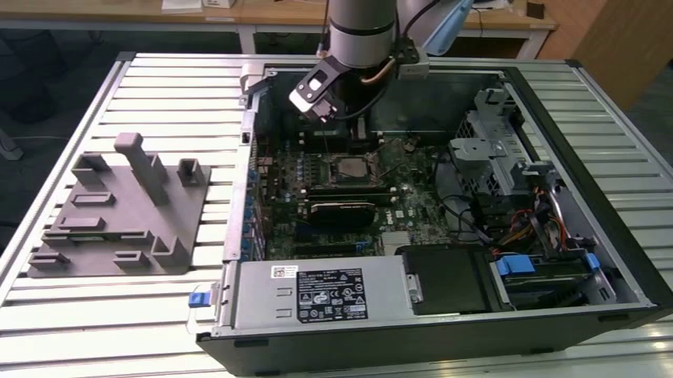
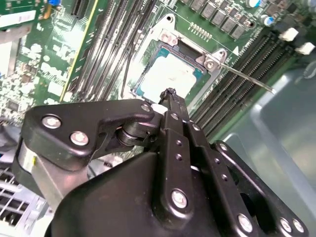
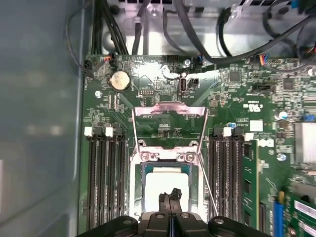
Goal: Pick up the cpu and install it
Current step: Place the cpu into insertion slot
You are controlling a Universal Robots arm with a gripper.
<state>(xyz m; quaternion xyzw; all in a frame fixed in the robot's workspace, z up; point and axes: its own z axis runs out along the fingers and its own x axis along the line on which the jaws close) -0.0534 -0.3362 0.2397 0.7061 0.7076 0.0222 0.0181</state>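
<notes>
Hand (image 3: 171,195) hangs just above the socket (image 3: 136,170), fingers pressed together, gripping nothing I can see. 1 cpu (image 3: 155,190), lying flat inside that socket. The retention frame (image 3: 169,109) stands open and the lever (image 2: 247,79) is swung out. My read on the cpu: light, thin, stiff, with a slick metal top and probably a delicate underside. Take it by 2 opposite edges, keep it level, no force on the middle. Count: 1 hand, 1 cpu, 1 socket, 1 frame, 1 lever, 1 grey tray (image 1: 116,213) on the desk (image 1: 63,110) beside the case (image 1: 421,346).
</notes>
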